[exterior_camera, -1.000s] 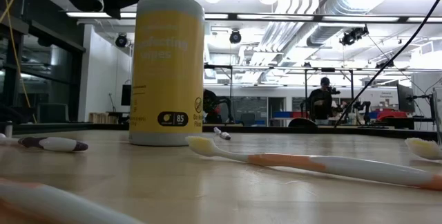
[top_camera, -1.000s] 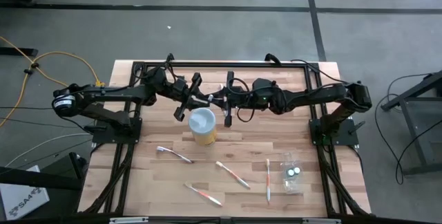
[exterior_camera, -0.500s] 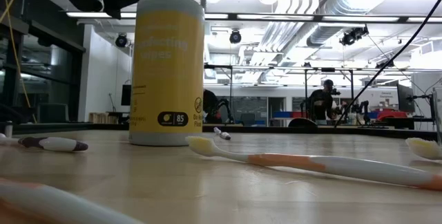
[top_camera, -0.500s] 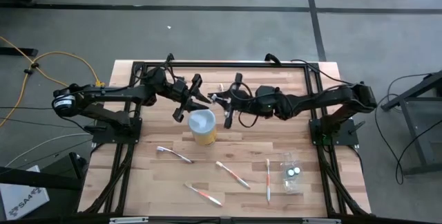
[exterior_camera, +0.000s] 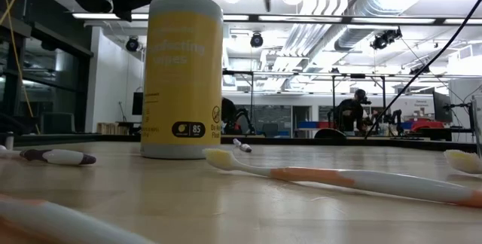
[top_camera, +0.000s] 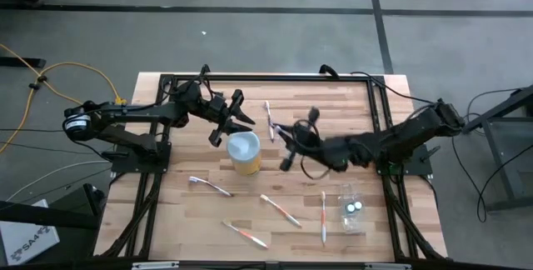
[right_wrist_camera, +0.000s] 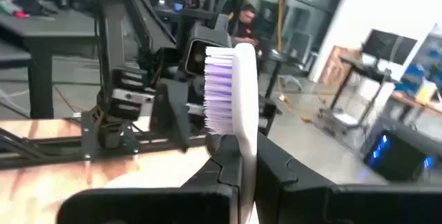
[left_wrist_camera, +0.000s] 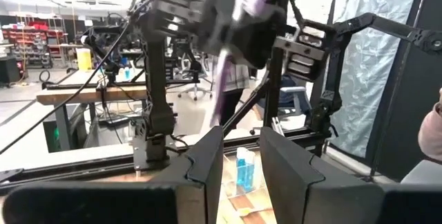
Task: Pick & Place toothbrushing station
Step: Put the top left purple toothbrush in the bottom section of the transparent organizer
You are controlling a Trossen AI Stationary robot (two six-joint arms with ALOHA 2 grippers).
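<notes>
My right gripper [top_camera: 285, 145] is above the table's middle, right of a yellow wipes canister [top_camera: 244, 152], and is shut on a white toothbrush with purple bristles [right_wrist_camera: 231, 86]. My left gripper [top_camera: 236, 118] is open and empty, just far-left of the canister's top. Another brush [top_camera: 268, 120] lies on the table between the two grippers. Several toothbrushes [top_camera: 281, 210] lie flat on the near half. The clear holder cup [top_camera: 351, 197] lies at the near right with two white-capped bottles [top_camera: 352, 208] of teal liquid. My right gripper pinches the toothbrush between its two fingers [right_wrist_camera: 276, 172], on the neck just below the head [right_wrist_camera: 243, 148]. The head with its purple bristles sticks out past the fingertips. The brush is lifted clear of the table. The left wrist view shows its handle [left_wrist_camera: 222, 92] reaching beyond the gripper.
The yellow canister [exterior_camera: 184, 74] stands upright in the table's middle. A black frame rail [top_camera: 275, 77] runs along the far edge and both sides. An orange-handled brush [exterior_camera: 339, 176] lies close to the low camera. People show in the room behind.
My right gripper has drawn away from my left gripper, going toward the table's near and right edges with the toothbrush still in its fingers, and has turned on the way. This has uncovered the brush lying between the grippers.
</notes>
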